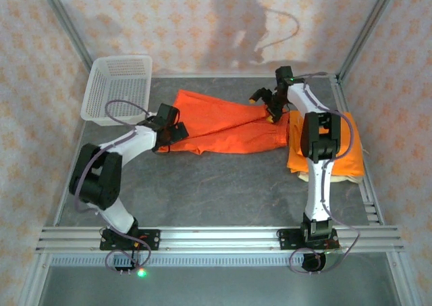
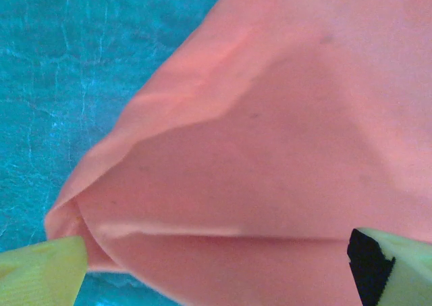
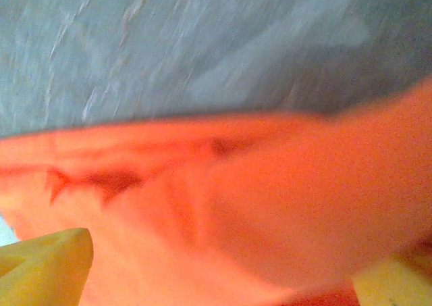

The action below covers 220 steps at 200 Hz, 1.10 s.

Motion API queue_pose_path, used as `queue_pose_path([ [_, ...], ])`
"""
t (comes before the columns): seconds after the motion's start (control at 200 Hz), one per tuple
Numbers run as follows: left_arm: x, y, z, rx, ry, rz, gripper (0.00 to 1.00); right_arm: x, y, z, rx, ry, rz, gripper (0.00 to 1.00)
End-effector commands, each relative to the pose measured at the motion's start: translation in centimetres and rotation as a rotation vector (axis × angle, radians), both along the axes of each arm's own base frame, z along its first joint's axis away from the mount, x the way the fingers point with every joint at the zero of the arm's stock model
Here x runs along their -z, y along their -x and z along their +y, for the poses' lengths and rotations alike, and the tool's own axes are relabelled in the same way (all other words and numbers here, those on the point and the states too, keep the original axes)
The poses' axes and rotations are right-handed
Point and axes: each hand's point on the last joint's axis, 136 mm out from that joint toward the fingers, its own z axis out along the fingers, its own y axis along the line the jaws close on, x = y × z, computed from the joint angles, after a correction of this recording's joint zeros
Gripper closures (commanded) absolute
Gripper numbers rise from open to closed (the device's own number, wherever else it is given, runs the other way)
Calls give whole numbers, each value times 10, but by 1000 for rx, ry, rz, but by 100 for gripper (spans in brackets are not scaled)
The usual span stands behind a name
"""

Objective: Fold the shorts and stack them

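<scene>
the loose orange shorts (image 1: 223,127) lay spread nearer the worktop's (image 1: 223,184) far edge, limp and light. my left gripper (image 1: 177,132) and right gripper (image 1: 270,107) both stood wide open astride the end hems, holding nothing; i'd pinch those hems.

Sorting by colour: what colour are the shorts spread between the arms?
The shorts are bright orange, clearest in the top external view.

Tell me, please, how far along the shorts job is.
Done: one folded orange pair rests on a beige pair at the right. In hand: the left end effector and right end effector, both open, straddle opposite ends of the spread orange shorts. Remaining: fold it and stack it.
</scene>
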Motion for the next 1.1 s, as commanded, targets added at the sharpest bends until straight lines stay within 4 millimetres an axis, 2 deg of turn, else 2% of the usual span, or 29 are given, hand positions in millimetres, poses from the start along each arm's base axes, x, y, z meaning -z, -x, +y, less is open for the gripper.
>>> queue_pose_path([
  [0.0, -72, -11, -18, 48, 52, -155, 0, -75, 18, 3, -60, 74, -182, 5],
  [0.06, -95, -16, -29, 74, 72, -201, 0, -79, 30, -7, -54, 124, -196, 4],
  [0.105, -102, -20, -37, 85, 95, -205, 0, -78, 39, -12, -51, 142, -193, 4],
  [0.16, -101, -27, -47, 98, 132, -185, 0, -71, 50, -12, -54, 137, -179, 4],
  [0.26, -81, -39, -62, 103, 161, -141, 0, -52, 65, -6, -57, 99, -146, 4],
  [0.39, -48, -57, -79, 110, 196, -107, 0, -22, 73, -3, -62, 95, -92, 4],
  [0.535, -13, -75, -86, 100, 173, -79, 0, 12, 78, -2, -67, 97, -32, 5],
  [0.57, -12, -80, -85, 95, 164, -90, 0, 20, 81, -3, -68, 99, -13, 5],
  [0.58, -1, -81, -85, 92, 154, -71, 0, 22, 82, -3, -67, 100, -7, 5],
  [0.6, 7, -83, -83, 85, 138, -61, 0, 26, 84, -3, -68, 102, 1, 5],
  [0.736, 29, -94, -68, 56, 57, -39, 0, 46, 104, 2, -87, 102, 52, 5],
  [0.811, 41, -99, -52, 21, 19, -17, 0, 53, 120, 5, -103, 107, 76, 5],
  [1.001, 76, -98, 2, -80, -33, 84, 0, 60, 168, 10, -126, 114, 117, 6],
  [1.096, 79, -95, 18, -92, -57, 98, 0, 56, 190, 15, -143, 113, 112, 5],
])
